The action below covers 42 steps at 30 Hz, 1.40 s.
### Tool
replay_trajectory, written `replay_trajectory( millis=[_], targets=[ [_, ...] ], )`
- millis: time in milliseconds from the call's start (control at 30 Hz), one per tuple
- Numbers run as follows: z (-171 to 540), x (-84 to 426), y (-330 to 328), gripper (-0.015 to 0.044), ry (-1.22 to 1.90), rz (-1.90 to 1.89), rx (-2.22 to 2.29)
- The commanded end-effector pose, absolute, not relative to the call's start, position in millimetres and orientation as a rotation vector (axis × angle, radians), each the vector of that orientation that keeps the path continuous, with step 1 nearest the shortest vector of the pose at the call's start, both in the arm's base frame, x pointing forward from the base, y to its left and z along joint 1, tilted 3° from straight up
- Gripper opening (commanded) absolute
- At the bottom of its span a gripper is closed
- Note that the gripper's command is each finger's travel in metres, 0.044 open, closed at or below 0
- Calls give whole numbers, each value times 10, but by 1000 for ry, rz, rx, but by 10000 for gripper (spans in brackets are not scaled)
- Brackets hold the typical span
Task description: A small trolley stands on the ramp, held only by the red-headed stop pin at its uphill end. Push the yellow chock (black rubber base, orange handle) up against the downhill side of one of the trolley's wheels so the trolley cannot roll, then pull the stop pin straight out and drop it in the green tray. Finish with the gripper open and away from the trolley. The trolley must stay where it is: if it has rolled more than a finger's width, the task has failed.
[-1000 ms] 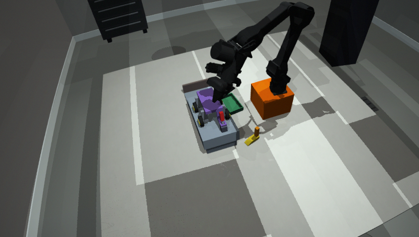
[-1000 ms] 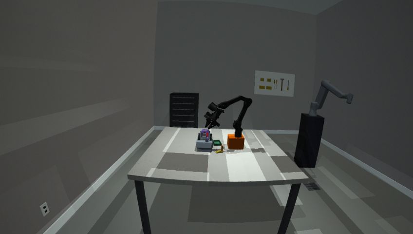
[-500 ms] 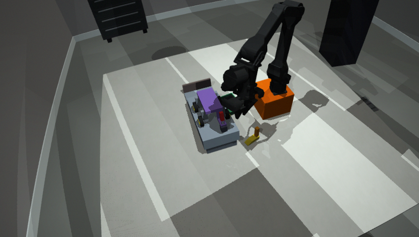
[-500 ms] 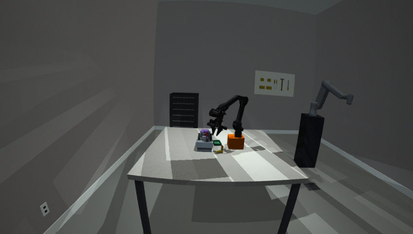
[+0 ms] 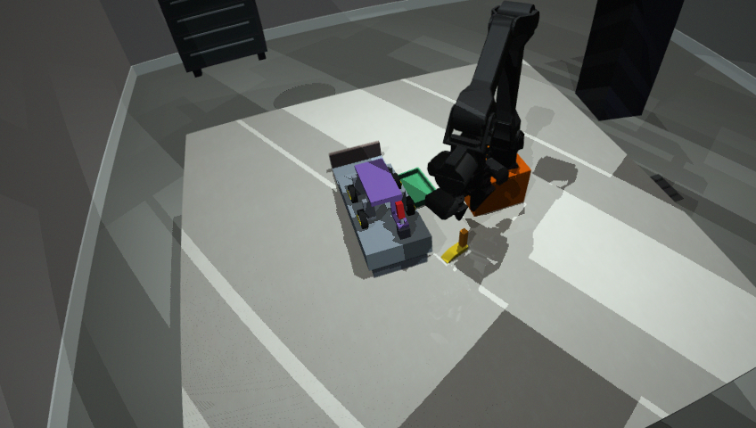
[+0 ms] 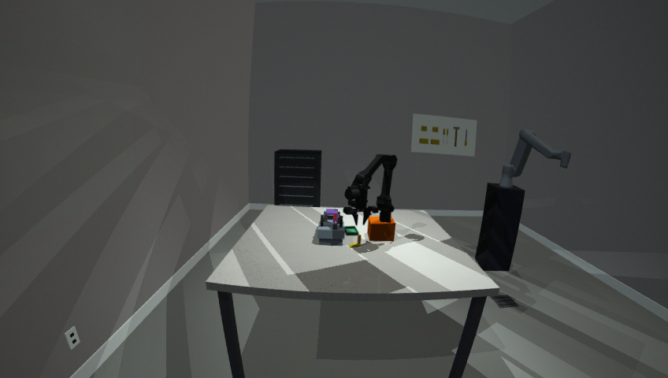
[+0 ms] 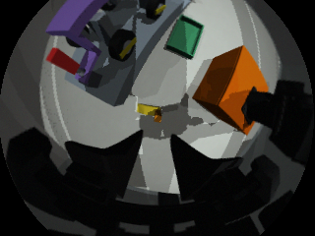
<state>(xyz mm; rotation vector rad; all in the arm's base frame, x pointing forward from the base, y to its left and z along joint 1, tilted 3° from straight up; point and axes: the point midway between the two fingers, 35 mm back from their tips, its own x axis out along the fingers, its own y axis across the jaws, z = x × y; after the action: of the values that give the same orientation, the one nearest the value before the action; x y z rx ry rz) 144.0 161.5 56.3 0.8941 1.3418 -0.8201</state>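
The yellow chock (image 5: 452, 253) (image 6: 354, 245) (image 7: 147, 108) lies on the table beside the ramp's uphill end, its orange handle (image 5: 464, 237) (image 7: 157, 115) upright. The purple trolley (image 5: 377, 182) (image 6: 331, 212) (image 7: 75, 16) stands on the grey ramp (image 5: 384, 253) (image 6: 331, 232) (image 7: 109, 91). The red-headed stop pin (image 5: 399, 209) (image 7: 63, 61) stands in its purple bracket by the trolley's near end. The green tray (image 5: 417, 185) (image 6: 351, 230) (image 7: 185, 36) lies beside the ramp. My gripper (image 6: 361, 223) (image 7: 157, 134) is partly open and empty, above the table near the chock; the chock shows beyond its fingertips in the wrist view.
The orange block (image 5: 501, 191) (image 6: 381, 229) (image 7: 231, 88) under the arm's base stands to the right of the tray. A dark upright board (image 5: 355, 154) stands at the ramp's far end. The trolley's wheels (image 5: 363, 218) (image 7: 122, 44) rest on the ramp.
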Motion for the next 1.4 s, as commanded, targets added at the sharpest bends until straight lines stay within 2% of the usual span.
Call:
replay_trajectory(
  millis=[0,300,1367],
  targets=[
    [440,1439,1609,190,1338,-832,889],
    [144,1450,1604,190,1338,-832,889],
    [-216,1472,1604,190,1338,-833,889]
  ],
)
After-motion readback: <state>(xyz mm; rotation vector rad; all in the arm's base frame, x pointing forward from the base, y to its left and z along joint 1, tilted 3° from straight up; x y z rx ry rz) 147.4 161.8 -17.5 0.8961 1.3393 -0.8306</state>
